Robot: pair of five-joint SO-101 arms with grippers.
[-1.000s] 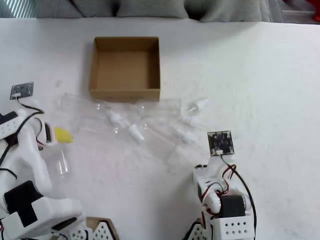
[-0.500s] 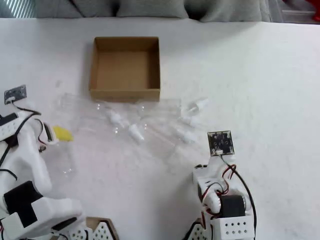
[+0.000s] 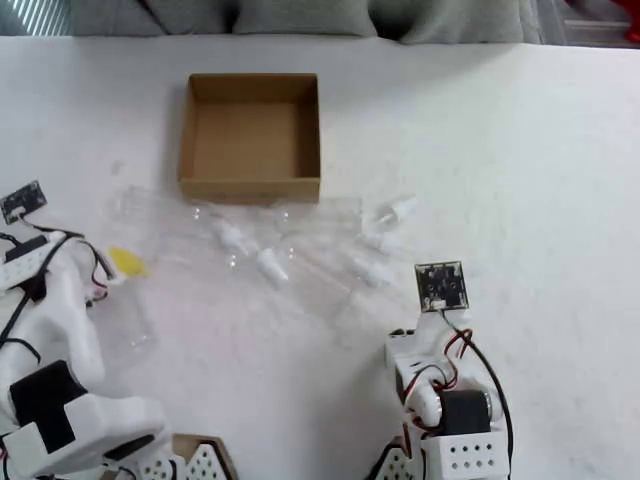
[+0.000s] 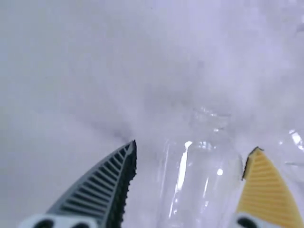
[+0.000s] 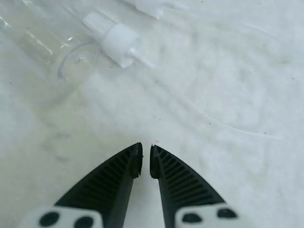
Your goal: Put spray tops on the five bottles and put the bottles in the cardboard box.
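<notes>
My left gripper (image 4: pixel 194 146) stands open low over the table, with a clear bottle (image 4: pixel 199 180) lying between its grey and yellow fingers, neck pointing away. From above, its yellow finger (image 3: pixel 125 262) shows at the left, beside that bottle (image 3: pixel 133 322). The cardboard box (image 3: pixel 250 135) sits open with nothing inside it at the back. Other clear bottles (image 3: pixel 150 207) and white spray tops (image 3: pixel 272 265) lie scattered in front of the box. My right gripper (image 5: pixel 145 164) is shut on nothing, just short of a spray top (image 5: pixel 118 40) and a clear bottle (image 5: pixel 52 42).
The white table (image 3: pixel 530 180) is bare to the right of the box and the bottles. The right arm's base (image 3: pixel 445 410) stands at the front edge, the left arm's body (image 3: pixel 50 380) at the front left. Grey cushions line the far edge.
My left arm's wrist has swung to the left and a little down in the high view. The bottle beside its yellow finger has shifted slightly. The right arm has kept still.
</notes>
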